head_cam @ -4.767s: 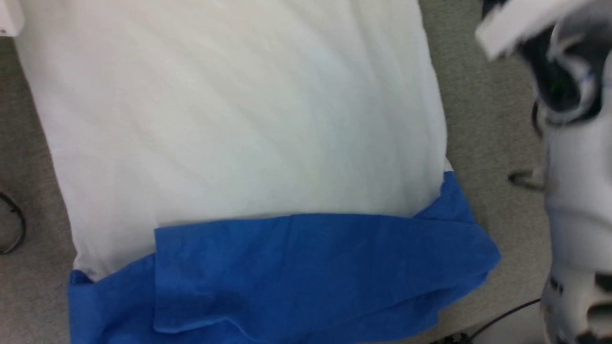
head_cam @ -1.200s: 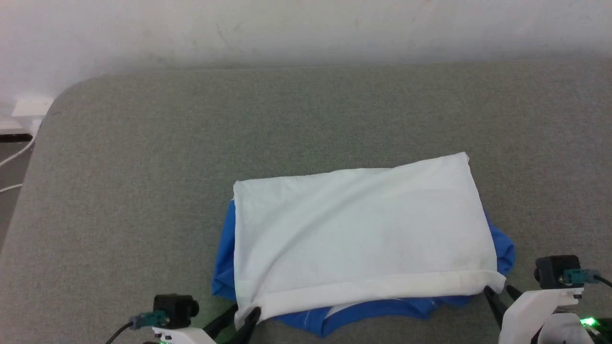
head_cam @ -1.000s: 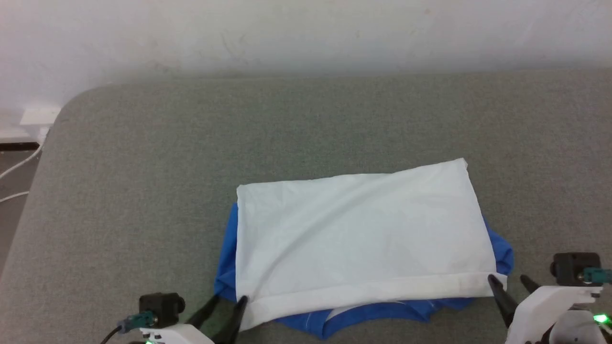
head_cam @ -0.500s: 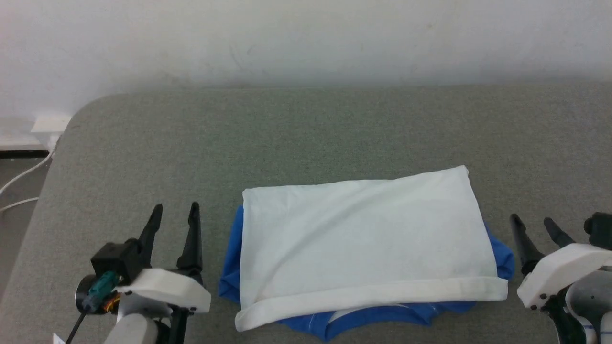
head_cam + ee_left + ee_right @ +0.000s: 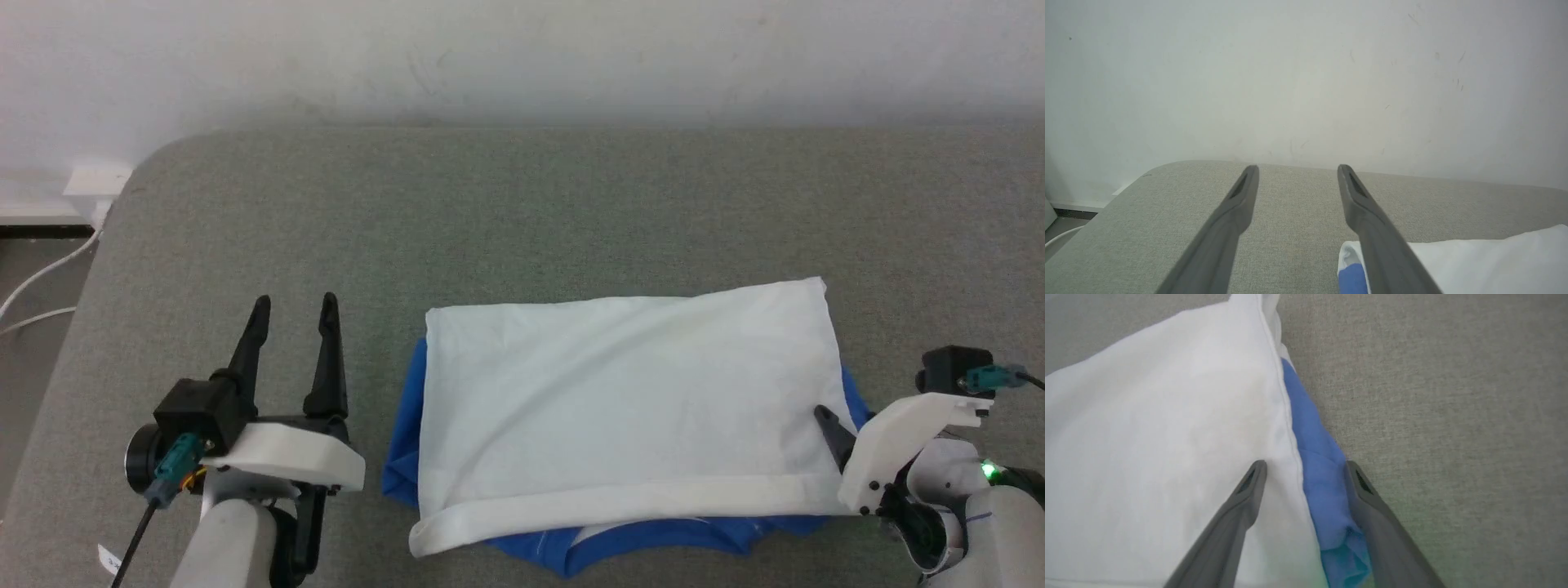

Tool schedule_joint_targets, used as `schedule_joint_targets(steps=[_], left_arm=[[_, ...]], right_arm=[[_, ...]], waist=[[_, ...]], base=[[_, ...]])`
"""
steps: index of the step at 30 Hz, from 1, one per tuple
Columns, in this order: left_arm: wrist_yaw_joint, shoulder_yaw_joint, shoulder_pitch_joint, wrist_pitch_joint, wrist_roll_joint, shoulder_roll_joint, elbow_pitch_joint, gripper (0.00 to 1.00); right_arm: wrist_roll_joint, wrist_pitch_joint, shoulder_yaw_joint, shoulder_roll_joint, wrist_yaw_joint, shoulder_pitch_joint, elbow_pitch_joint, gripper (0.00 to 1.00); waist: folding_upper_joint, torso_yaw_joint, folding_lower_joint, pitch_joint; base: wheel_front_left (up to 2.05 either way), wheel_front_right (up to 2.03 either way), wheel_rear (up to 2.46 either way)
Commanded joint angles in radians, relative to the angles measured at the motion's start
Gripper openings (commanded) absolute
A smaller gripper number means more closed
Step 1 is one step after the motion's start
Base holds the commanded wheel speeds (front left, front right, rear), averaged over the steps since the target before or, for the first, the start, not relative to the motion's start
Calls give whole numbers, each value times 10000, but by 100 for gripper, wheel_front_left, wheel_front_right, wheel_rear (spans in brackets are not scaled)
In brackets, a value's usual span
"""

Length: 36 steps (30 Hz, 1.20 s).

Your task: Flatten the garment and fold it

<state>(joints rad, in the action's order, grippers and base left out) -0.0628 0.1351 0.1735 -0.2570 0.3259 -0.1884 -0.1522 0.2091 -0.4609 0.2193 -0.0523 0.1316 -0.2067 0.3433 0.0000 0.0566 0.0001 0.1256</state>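
The garment (image 5: 629,400) lies folded into a rectangle on the grey table (image 5: 522,212), white on top, with blue cloth peeking out at its left, near and right edges. My left gripper (image 5: 295,302) stands open to the left of it, touching nothing. In the left wrist view the left gripper (image 5: 1298,169) points at the wall, with the garment's corner (image 5: 1474,261) at the lower right. My right gripper (image 5: 841,420) is at the garment's right edge. In the right wrist view the right gripper (image 5: 1305,465) is open astride the white-and-blue edge (image 5: 1310,449).
A pale wall (image 5: 522,57) rises behind the table. The table's rounded far-left corner (image 5: 155,159) drops to a floor with white cables (image 5: 41,286) and a white socket block (image 5: 94,180). Bare grey surface lies beyond the garment and on both sides of it.
Both grippers have left the garment's near hem corners. The left one drew away to the left and forward. The right one swung out right, then came back over the right edge.
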Motion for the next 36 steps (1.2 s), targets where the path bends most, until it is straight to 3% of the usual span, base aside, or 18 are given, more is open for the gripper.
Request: schedule_joint_targets(steps=[1, 9, 12, 13, 23, 36], left_arm=[[136, -151, 116, -46, -170, 117, -62, 100], [611, -709, -69, -46, -663, 565, -119, 100], [751, -859, -123, -46, -778, 679, -180, 100], [794, -908, -129, -47, -814, 710, -202, 100], [1114, -1244, -169, -47, -1129, 964, -389, 100], [1339, -1523, -340, -47, -1423, 1146, -368, 100]], right_arm=[[21, -228, -60, 19, -9, -168, 182, 100], [101, -1657, -189, 19, -9, -182, 761, 100], [408, -1860, -374, 20, -9, -144, 695, 9], [450, -1790, -415, 20, -9, -135, 629, 0], [617, -633, -102, 20, -9, -76, 330, 0], [-1625, 1, 2128, 20, -9, 536, -973, 0]], waist=[[0, 9, -1, 38], [0, 4, -1, 23], [0, -1, -1, 14], [0, -7, -1, 14], [0, -32, -1, -55], [0, -114, -1, -106]], base=[[0, 0, 0], [0, 0, 0], [0, 0, 0], [0, 0, 0], [0, 0, 0], [0, 0, 0]])
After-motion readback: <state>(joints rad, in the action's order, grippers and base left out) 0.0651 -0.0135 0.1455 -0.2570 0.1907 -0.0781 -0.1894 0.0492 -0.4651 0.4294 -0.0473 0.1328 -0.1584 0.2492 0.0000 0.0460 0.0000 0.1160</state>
